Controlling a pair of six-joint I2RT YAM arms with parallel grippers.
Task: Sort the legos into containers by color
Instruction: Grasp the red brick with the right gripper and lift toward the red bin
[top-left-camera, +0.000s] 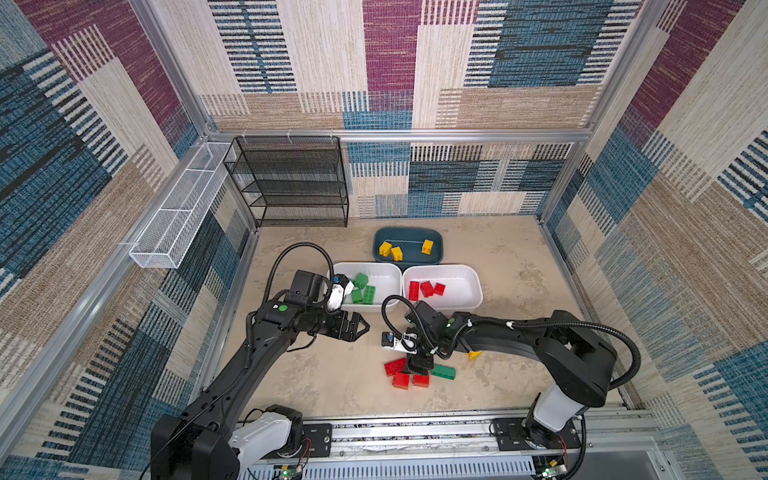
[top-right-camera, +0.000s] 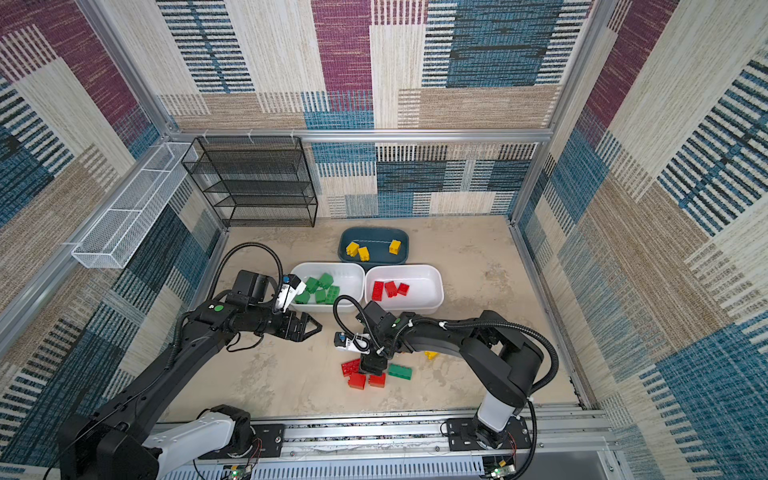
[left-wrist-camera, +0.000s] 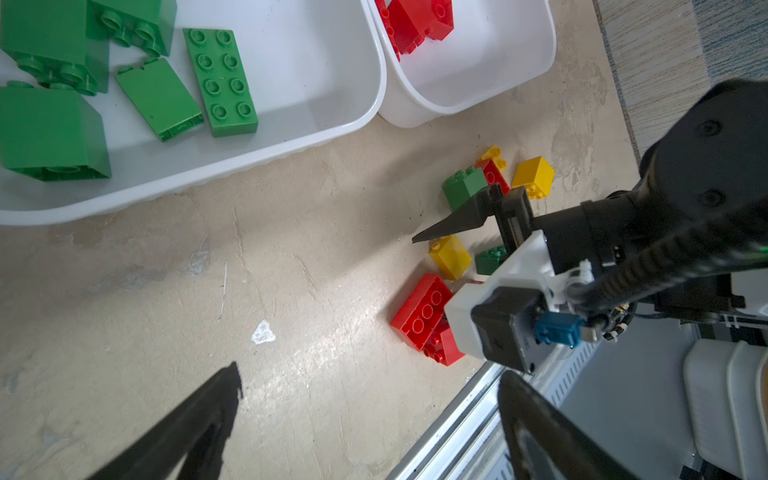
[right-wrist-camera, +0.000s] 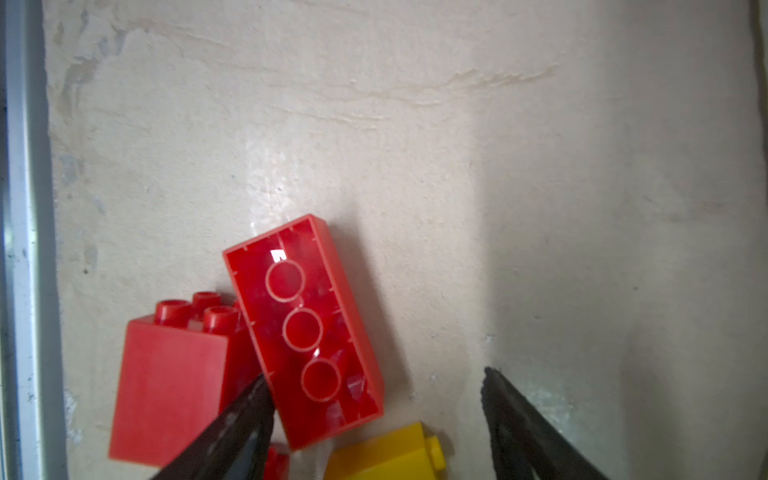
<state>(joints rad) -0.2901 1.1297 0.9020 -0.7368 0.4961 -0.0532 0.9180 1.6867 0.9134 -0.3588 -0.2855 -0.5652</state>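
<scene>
The loose legos (top-left-camera: 401, 380) cluster on the table (top-left-camera: 316, 374) at about 6 o'clock from the white tub of reds (top-left-camera: 467, 276). Among them a long red brick (right-wrist-camera: 303, 332) lies studs-down. Only the wrist views show its hollow underside with three round tubes. Any lettering on the studs is too small to read in every view.

The right gripper (right-wrist-camera: 374, 374) points down over that brick with its jaws partly spread. One finger (right-wrist-camera: 245, 411) is at the brick's long edge, the other stands apart from it, and nothing is gripped. A square red brick (right-wrist-camera: 170, 386) lies just beside it.

The left wrist view shows two yellow bricks (left-wrist-camera: 534, 176) and a green square brick (left-wrist-camera: 463, 187), mostly covered by the right arm in both top views.

The left gripper (top-left-camera: 361, 327) hovers spread wide and empty at 6 o'clock from the white tub of greens (top-left-camera: 388, 270), which holds five. The reds' tub holds three.

Only the top views show the teal tub (top-left-camera: 409, 233) at 12 o'clock from the white pair, holding three yellows. At 10 o'clock stand a black mesh rack (top-left-camera: 291, 183) and a white wire basket (top-left-camera: 178, 208).
</scene>
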